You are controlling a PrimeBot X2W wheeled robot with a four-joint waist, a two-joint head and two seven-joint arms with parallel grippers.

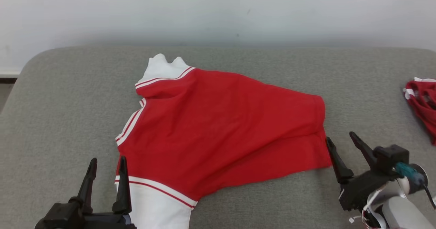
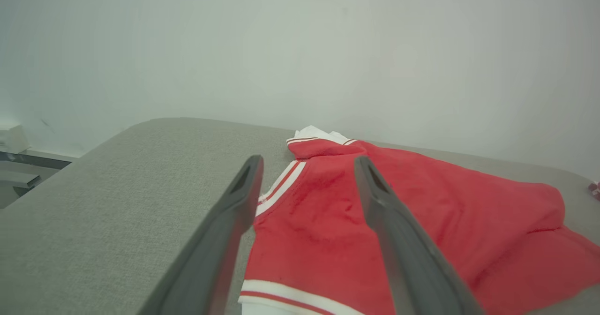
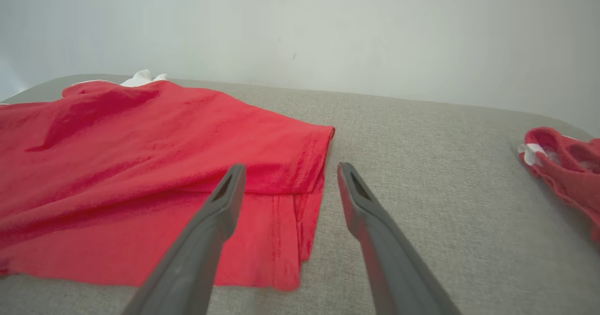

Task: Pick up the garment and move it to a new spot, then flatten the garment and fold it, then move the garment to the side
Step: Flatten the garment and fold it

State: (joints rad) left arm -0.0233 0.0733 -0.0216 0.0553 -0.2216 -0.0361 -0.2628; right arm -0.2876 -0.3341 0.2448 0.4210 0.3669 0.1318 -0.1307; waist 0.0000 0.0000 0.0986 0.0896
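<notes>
Centrally, red garment (image 1: 221, 130) on grey surface (image 1: 68, 103)

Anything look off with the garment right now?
The red garment lies skewed, not flat: a ridge of doubled cloth runs along its hem end by the right gripper, and the far white sleeve is bunched.

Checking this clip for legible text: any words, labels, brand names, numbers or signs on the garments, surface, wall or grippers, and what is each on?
None can be read.
The red and white garment shows plain cloth and stripes, with no print or tag.
The second red garment is bunched up, and no lettering shows on it.
The grey surface, the wall, the left gripper and the right gripper show no legible marks.
</notes>
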